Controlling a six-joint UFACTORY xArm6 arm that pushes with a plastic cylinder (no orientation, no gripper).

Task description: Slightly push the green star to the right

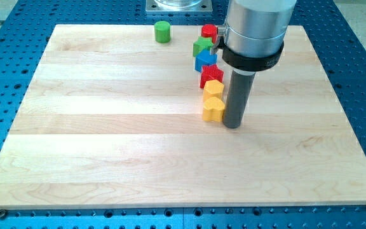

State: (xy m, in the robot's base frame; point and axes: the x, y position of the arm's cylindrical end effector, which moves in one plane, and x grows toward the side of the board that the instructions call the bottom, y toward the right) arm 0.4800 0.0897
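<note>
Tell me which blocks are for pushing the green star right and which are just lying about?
For the job:
green star, near the view's top
my tip, just right of the yellow heart, well below the green star

Just lying about:
green cylinder
red block
blue block
red star
yellow hexagon
yellow heart
</note>
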